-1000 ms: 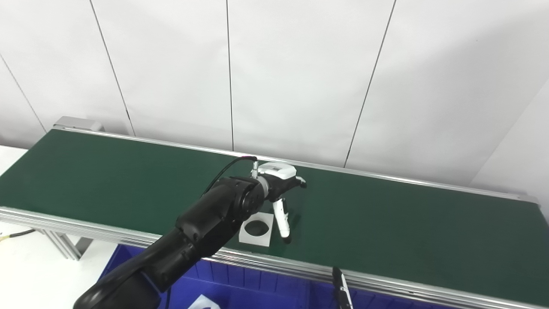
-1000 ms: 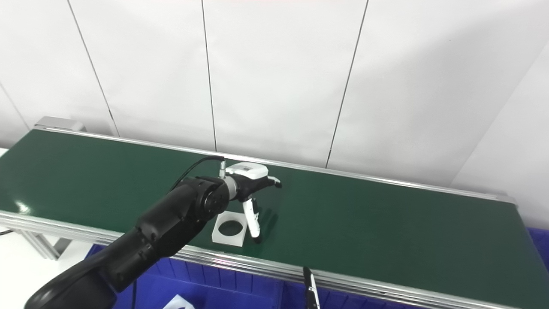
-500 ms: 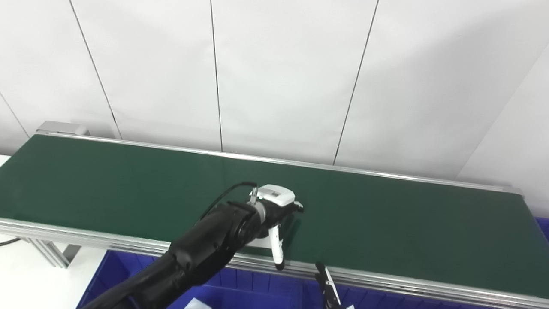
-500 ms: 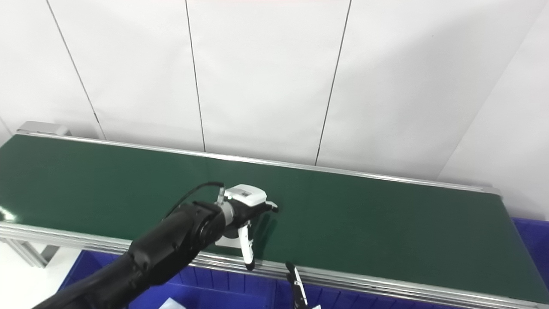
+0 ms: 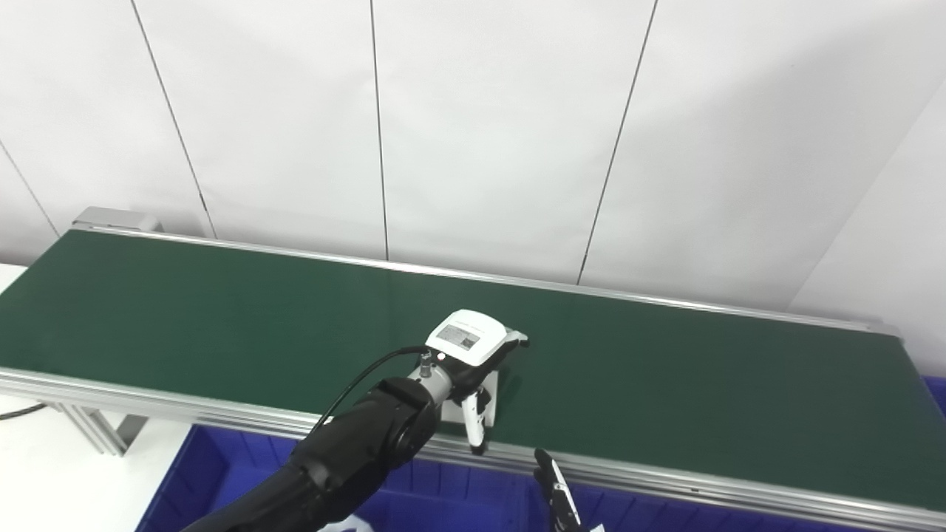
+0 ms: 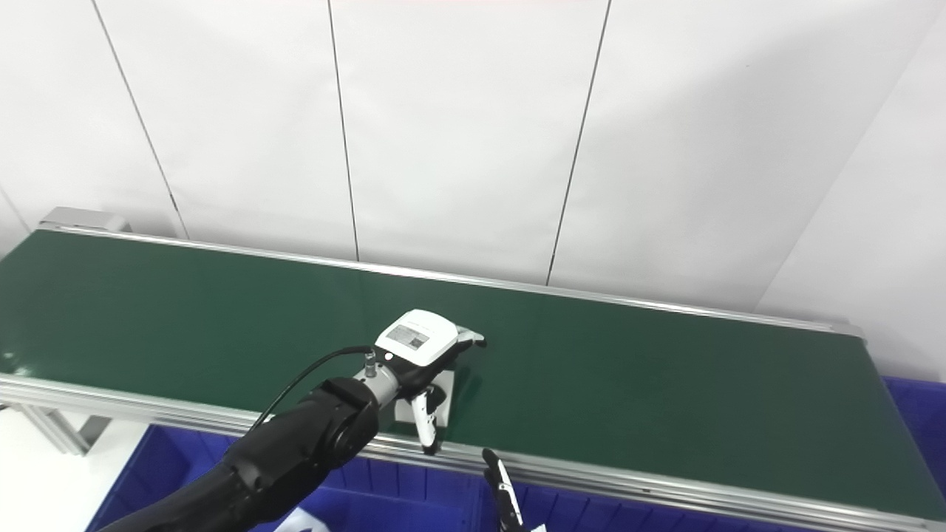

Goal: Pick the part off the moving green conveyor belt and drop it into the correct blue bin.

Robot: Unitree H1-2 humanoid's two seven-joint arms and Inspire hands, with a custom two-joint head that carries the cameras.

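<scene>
The green conveyor belt (image 5: 222, 303) runs across the view. My left hand (image 5: 473, 355) hovers over its near edge, its white back plate facing up. The fingers curl down on the far side and the thumb (image 5: 473, 425) points down on the near side. Between them is the white square part (image 5: 491, 395), lying flat on the belt and mostly hidden by the hand. Only the dark fingertips of my right hand (image 6: 502, 491) show at the bottom edge, below the belt's rail.
A blue bin (image 5: 214, 473) lies under the belt's near rail at the bottom left. The corner of another blue bin (image 6: 913, 403) shows at the belt's right end. An aluminium rail (image 5: 665, 484) borders the near side, and white wall panels stand behind.
The part lay flat beside the thumb with its round hole showing; now it lies flat under the left hand, which has rolled its back upward. The camera has shifted.
</scene>
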